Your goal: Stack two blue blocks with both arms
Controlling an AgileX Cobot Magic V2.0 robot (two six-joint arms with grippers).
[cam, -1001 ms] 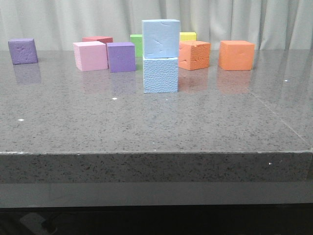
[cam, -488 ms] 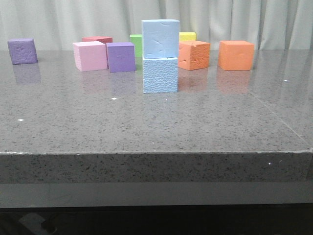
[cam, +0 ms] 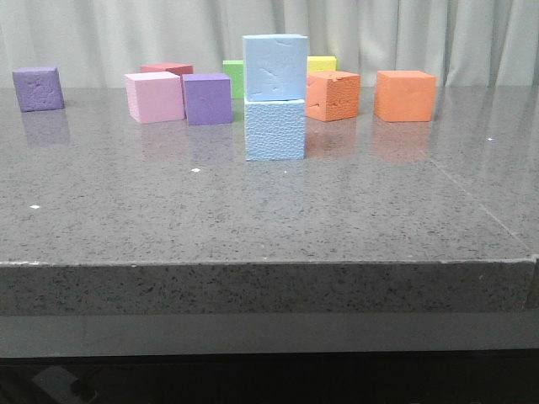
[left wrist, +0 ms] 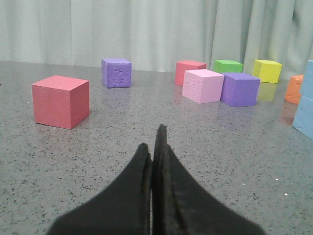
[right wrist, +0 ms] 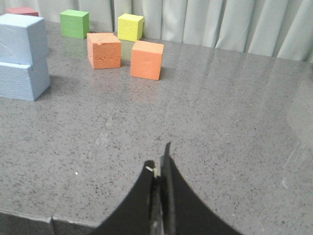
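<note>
Two pale blue blocks stand stacked mid-table: the smooth-faced upper block rests on the pebbled lower block. The stack also shows in the right wrist view and at the edge of the left wrist view. My left gripper is shut and empty, low over the table, well away from the stack. My right gripper is shut and empty near the table's front edge, far from the stack. Neither gripper shows in the front view.
Other cubes stand behind the stack: purple, pink, purple, red, green, yellow, two orange. A red cube sits near my left gripper. The table's front edge is close.
</note>
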